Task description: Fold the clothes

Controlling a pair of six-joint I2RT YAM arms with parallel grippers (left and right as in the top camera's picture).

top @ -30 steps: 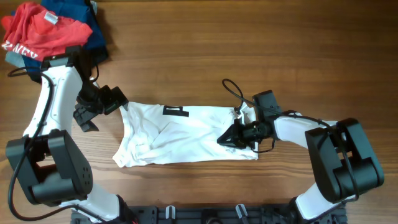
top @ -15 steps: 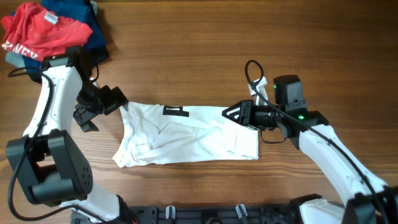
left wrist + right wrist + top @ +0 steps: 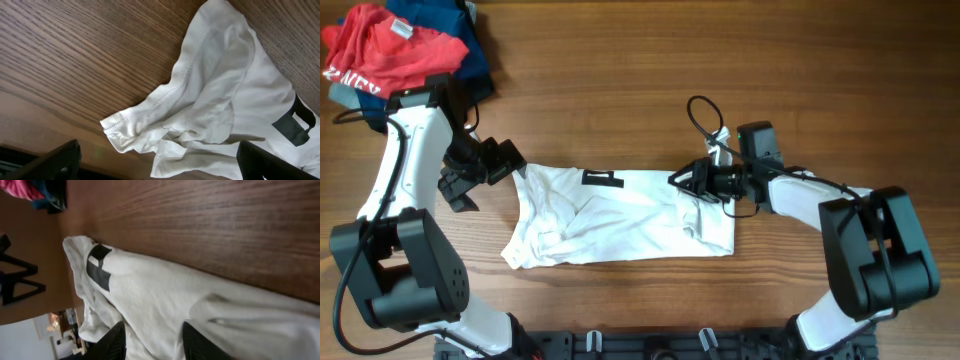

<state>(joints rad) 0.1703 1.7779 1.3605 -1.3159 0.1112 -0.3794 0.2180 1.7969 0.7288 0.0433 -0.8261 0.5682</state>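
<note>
The white shirt [image 3: 620,215] lies wrinkled on the wooden table, with its dark label [image 3: 603,178] near the far edge. My left gripper [image 3: 458,192] is open and empty, just left of the shirt's left end. In the left wrist view the shirt [image 3: 220,100] lies ahead of the spread fingers [image 3: 160,157]. My right gripper [image 3: 683,180] is at the shirt's far right edge. In the right wrist view its fingers [image 3: 152,340] are apart over the white fabric [image 3: 165,295], and the label [image 3: 98,266] shows further on.
A red printed T-shirt [image 3: 380,50] lies on navy garments [image 3: 455,30] at the far left corner. A black rail [image 3: 650,345] runs along the table's front edge. A cable [image 3: 705,115] loops above the right wrist.
My right gripper has moved from the shirt's near right part up to its far right edge. The left arm and the shirt's left half have not moved.
</note>
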